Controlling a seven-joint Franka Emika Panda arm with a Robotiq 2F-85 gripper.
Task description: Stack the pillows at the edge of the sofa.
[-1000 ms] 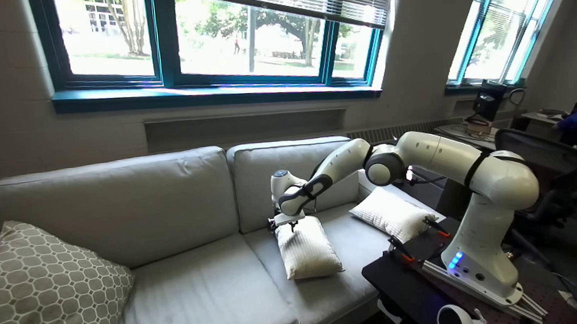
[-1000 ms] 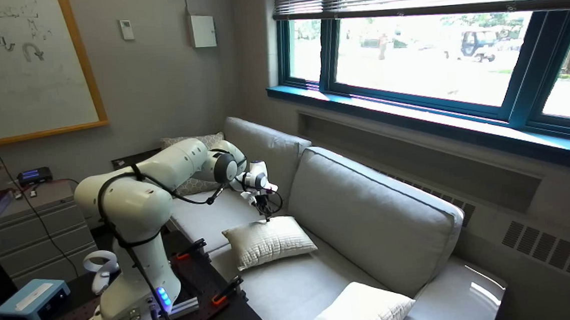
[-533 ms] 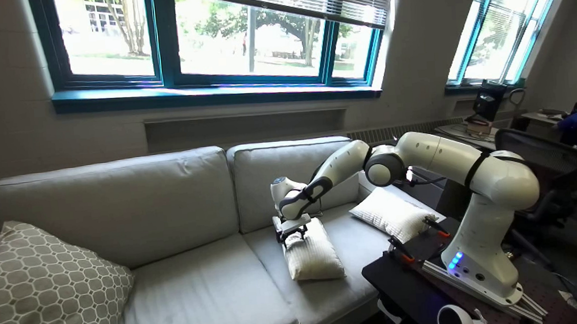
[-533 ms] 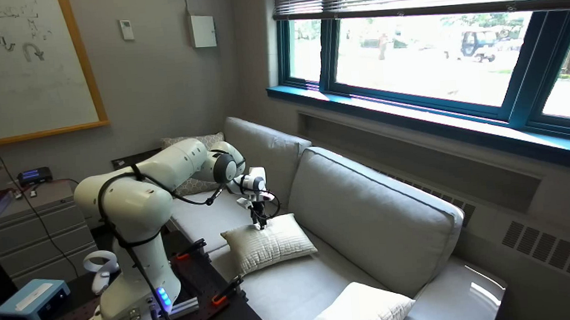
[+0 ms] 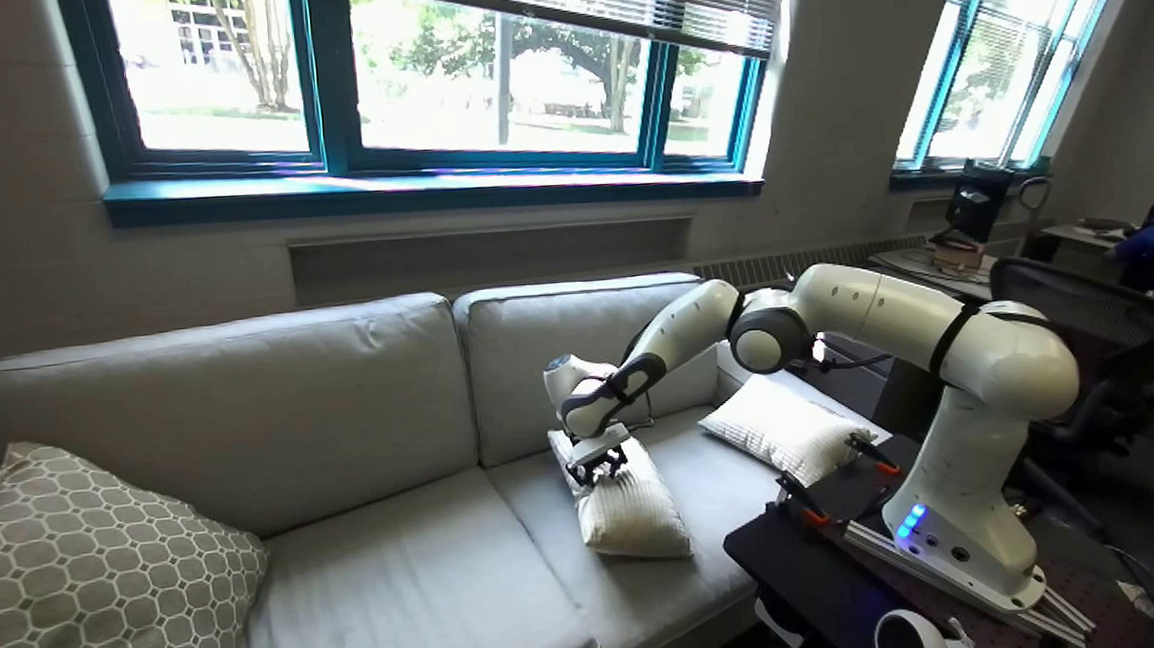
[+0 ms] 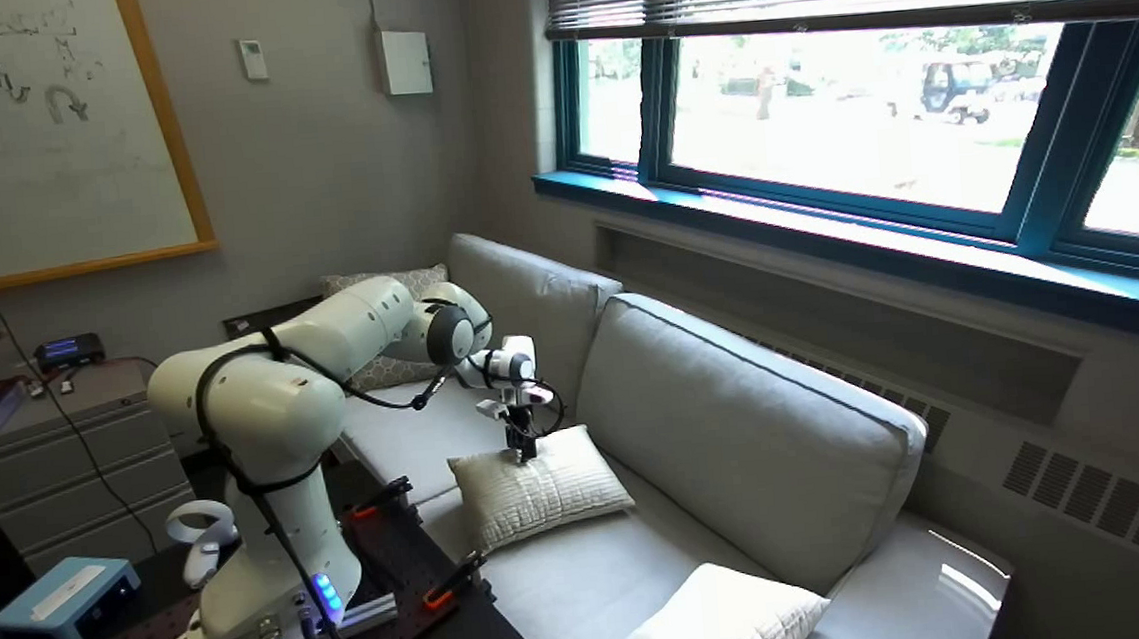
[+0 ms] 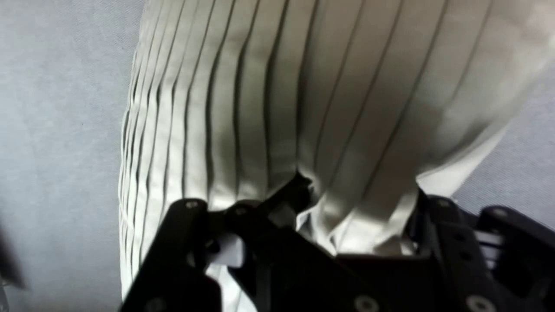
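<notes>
Hold Taken, Stack Not Yet Made

Gripper (image 7: 360, 195): lower than a second ago — its fingers now pinch a bunched fold of pleated cloth. Gripped pillow (image 5: 639, 521): resting on the sofa (image 5: 381, 566), no clear lift visible. Second pillow (image 5: 784, 432): apart from it, lying beside the armrest (image 6: 923, 575) — probably your stacking base. Meaning for you: the pick looks made and lifting comes next, though a shallow fold could slip.

An office-like room, with whiteboard (image 6: 49, 185), grey drawer cabinet (image 6: 60, 485), mesh-backed chair (image 5: 1077, 308) and desk (image 5: 909, 265).
</notes>
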